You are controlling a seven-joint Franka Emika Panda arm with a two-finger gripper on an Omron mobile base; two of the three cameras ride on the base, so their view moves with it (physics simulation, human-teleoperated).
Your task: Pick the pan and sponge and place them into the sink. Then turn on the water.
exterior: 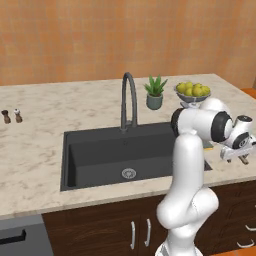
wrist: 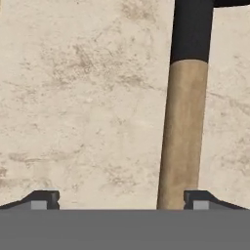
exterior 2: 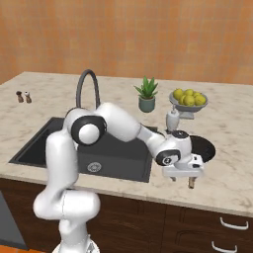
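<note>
the pan [exterior 2: 203, 147] sits on the marble counter [exterior 2: 232, 168] just right of the sink [exterior 2: 123, 160], its wooden handle [wrist: 181, 136] lying between the finger tips [wrist: 197, 200] toward one side. the gripper [wrist: 121, 201] hangs low over it, jaws spread wide, holding nothing.

This was a kitchen. A long stone bench [exterior: 40, 150] held a big dark sink [exterior: 100, 155] with a tall curved faucet [exterior: 128, 100], and brown cupboards with silver handles [exterior: 133, 235] sat under it. A bowl of lemons [exterior: 193, 91], a small green plant [exterior: 155, 92] and two little shakers [exterior: 12, 116] stood by the orange wall [exterior: 75, 35].
</note>
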